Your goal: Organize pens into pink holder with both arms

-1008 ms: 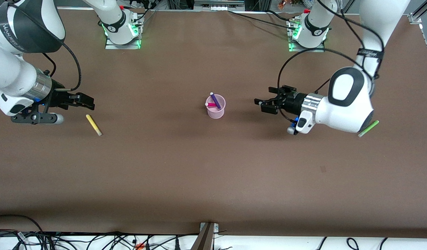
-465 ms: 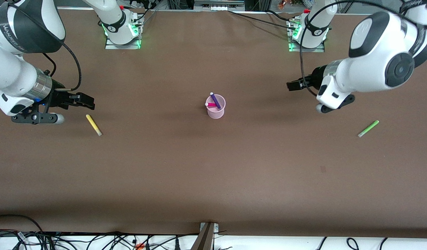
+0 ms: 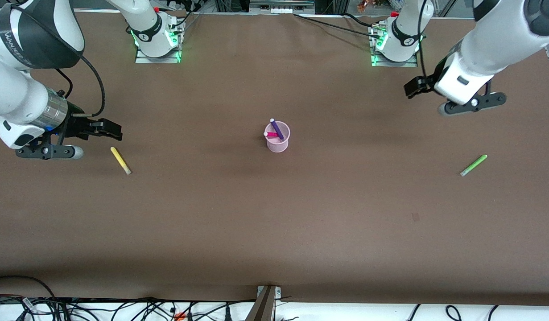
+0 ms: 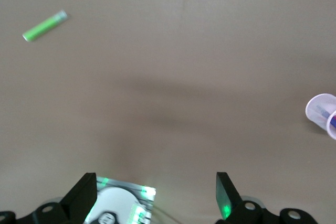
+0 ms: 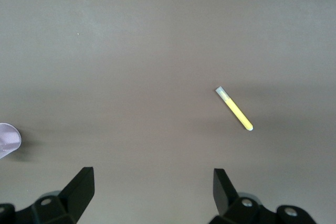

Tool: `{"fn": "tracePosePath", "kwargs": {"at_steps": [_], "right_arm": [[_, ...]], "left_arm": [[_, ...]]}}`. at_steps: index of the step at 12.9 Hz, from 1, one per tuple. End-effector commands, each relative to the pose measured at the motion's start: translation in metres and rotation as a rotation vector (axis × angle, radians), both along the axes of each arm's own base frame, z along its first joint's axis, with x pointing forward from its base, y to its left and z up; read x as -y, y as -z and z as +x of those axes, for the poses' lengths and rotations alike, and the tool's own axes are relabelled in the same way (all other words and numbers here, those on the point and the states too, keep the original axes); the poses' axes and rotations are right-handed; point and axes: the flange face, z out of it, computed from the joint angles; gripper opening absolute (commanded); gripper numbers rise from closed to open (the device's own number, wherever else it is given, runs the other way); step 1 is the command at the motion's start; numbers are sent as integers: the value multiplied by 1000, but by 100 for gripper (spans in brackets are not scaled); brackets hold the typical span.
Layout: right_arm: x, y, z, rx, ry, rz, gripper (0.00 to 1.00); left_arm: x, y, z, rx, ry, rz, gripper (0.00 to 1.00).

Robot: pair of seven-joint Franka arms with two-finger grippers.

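Note:
The pink holder (image 3: 278, 137) stands mid-table with a dark purple pen (image 3: 277, 129) and a magenta pen (image 3: 271, 134) leaning inside it. A yellow pen (image 3: 120, 160) lies flat toward the right arm's end; it also shows in the right wrist view as the yellow pen (image 5: 234, 109). A light green pen (image 3: 473, 165) lies flat toward the left arm's end, seen too as the green pen (image 4: 44, 25). My right gripper (image 3: 110, 129) hovers open and empty beside the yellow pen. My left gripper (image 3: 412, 87) hangs open and empty, high near its own base, well apart from the green pen.
The brown table (image 3: 274, 223) carries only the pens and the holder. Both arm bases (image 3: 157, 40) with green lights stand at the table's edge farthest from the front camera. Cables run along the edge nearest it.
The left arm has swung up and away from the holder toward its own base, uncovering the green pen. The right arm has stayed put.

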Motion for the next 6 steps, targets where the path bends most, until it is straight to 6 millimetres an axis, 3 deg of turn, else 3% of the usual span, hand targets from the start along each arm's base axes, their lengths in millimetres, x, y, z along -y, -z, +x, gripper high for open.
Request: {"fn": "tracePosePath", "kwargs": {"at_steps": [1,2,6], "right_arm": [[-2,-4,-3,-10,6,11,100],[-2,-5,-3,-6,6,12,100],[-7,-6,-3,-4,14,12,100]], "left_arm": [[-47,-19,7,29,72,-11,100],[-59,-21,8,33,75,-15,100],[-56,-31,1,66,70,-10,100]]}}
